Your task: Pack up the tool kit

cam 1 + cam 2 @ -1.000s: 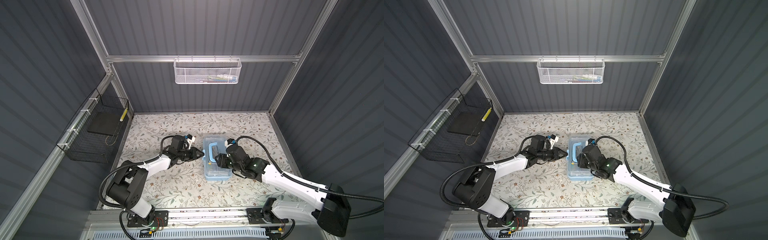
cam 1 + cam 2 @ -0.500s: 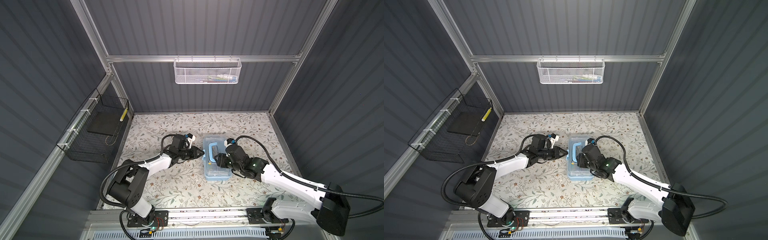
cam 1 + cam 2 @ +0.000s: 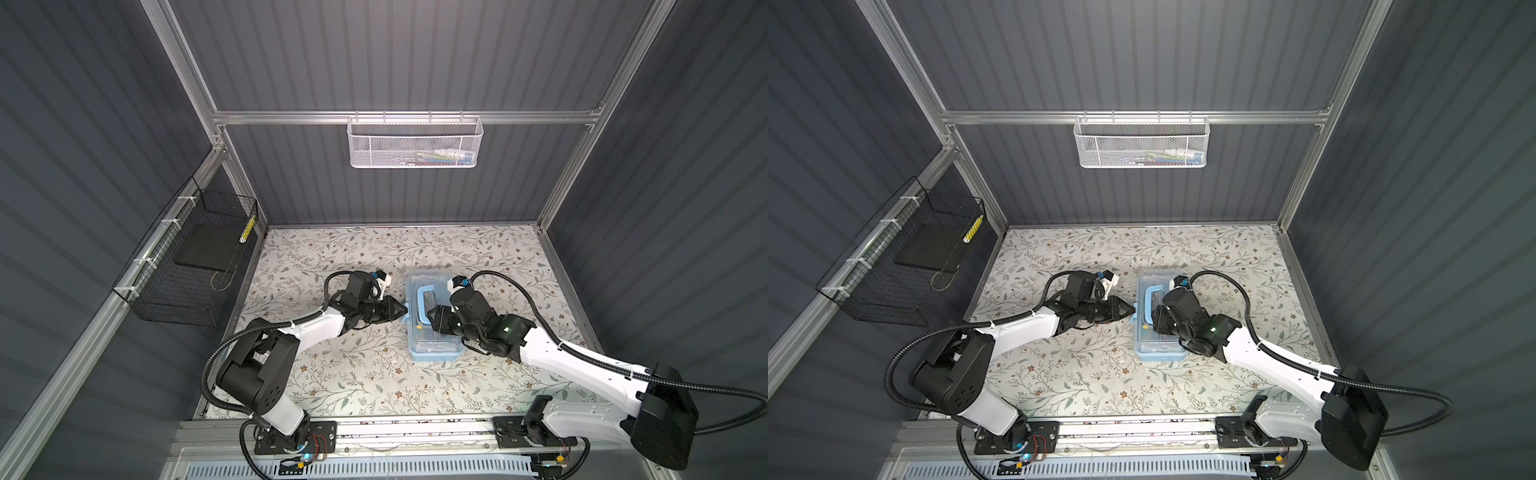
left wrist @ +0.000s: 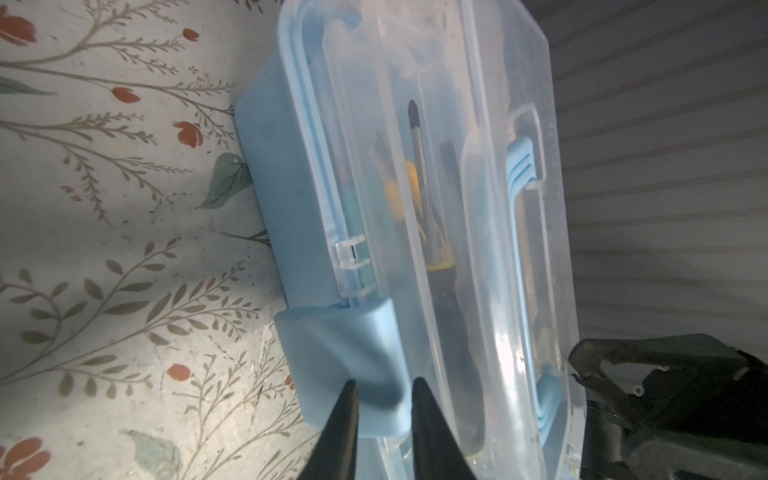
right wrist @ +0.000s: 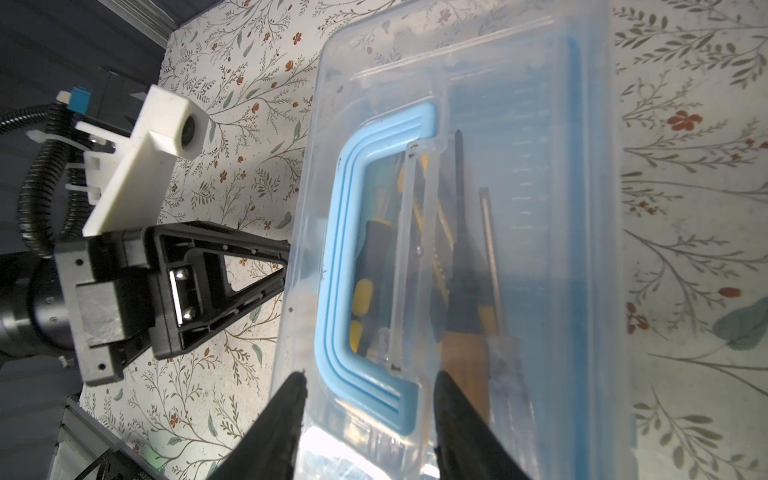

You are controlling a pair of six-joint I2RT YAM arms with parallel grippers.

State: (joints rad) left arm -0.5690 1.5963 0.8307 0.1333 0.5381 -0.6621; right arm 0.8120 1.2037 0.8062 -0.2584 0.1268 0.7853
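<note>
The tool kit (image 3: 432, 349) (image 3: 1158, 349) is a light-blue box with its clear lid down, lying mid-table. Through the lid I see yellow-and-black screwdrivers (image 5: 374, 257) and a hex key (image 5: 486, 232). My left gripper (image 3: 405, 309) (image 3: 1133, 309) (image 4: 384, 386) is at the box's left side, part open at the blue side latch (image 4: 345, 345). My right gripper (image 3: 430, 318) (image 3: 1155, 320) (image 5: 370, 380) is open over the lid. Its tips straddle one end of the blue handle (image 5: 345, 266), which lies flat. The left gripper (image 5: 286, 257) also shows in the right wrist view.
A white mesh basket (image 3: 415, 143) (image 3: 1140, 143) with a few items hangs on the back rail. A black wire basket (image 3: 187, 266) (image 3: 901, 270) is fixed to the left wall. Grey walls and metal posts close in the floral table.
</note>
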